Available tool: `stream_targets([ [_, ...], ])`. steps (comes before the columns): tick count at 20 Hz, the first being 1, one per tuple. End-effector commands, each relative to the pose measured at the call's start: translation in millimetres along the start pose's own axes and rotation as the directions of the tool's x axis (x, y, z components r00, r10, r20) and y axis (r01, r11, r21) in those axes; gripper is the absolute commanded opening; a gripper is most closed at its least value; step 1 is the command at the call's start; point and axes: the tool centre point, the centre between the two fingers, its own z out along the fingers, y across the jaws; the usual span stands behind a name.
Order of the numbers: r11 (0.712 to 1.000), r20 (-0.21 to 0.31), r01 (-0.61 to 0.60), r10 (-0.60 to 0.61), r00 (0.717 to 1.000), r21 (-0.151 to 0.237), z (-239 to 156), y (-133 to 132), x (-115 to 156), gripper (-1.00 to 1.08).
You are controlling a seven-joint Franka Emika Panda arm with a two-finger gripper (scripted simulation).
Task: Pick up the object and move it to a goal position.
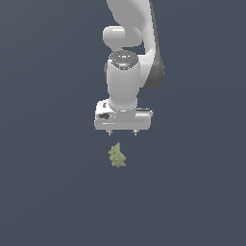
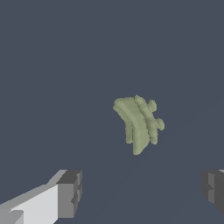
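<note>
Approach step: end effector (image 1: 122, 131) hovers above olive-green pronged object (image 1: 116, 155), fingers spread apart, empty. Next, likely: centre over it, descend, close.

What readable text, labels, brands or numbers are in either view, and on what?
None. The small olive-green lumpy pronged object is bare, the white gripper and the white arm carry no legible marking, and the plain dark grey ground has no signs. Small dark patches on the gripper body are too blurred to read.
</note>
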Motion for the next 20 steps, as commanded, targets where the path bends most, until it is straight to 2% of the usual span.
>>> stream_targets([
  [1,1.000,0.002,0.010,-0.010,1.000,0.000,2.1,0.9,1.1,1.00],
  [10,0.993,0.019,0.119,-0.119,0.993,0.003,22.6,8.6,13.1,1.00],
  [20,0.956,0.042,0.293,-0.294,0.955,0.023,59.3,22.3,30.0,1.00],
])
